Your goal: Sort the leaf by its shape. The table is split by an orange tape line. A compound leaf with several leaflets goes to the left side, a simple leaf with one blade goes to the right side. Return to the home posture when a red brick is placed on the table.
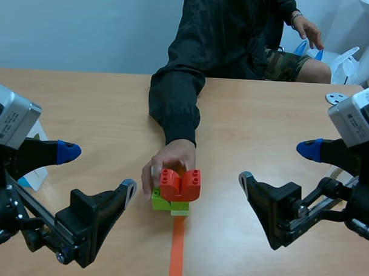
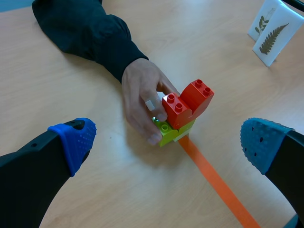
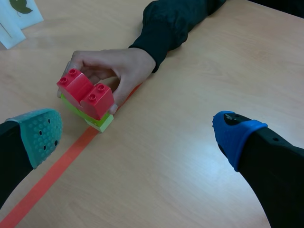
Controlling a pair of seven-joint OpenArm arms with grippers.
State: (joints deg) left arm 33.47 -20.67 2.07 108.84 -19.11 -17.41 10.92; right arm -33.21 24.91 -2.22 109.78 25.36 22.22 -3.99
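Hand (image 1: 168, 165) clasped red brick (image 1: 181, 184), stacked on green brick (image 1: 161, 202) at tape line's (image 1: 177, 253) far end. Left gripper (image 1: 98, 169) and right gripper (image 1: 277, 164) gaped empty either side of line. Risk: homing arms could clip hand.

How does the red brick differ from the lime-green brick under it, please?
The red brick sits on top, while the lime-green brick lies beneath it. The red brick has a dip in its middle between two raised studded ends; the lime-green brick is lower and flatter. Both are studded toy bricks, stacked together at the far end of the orange tape line and held by the person's hand.
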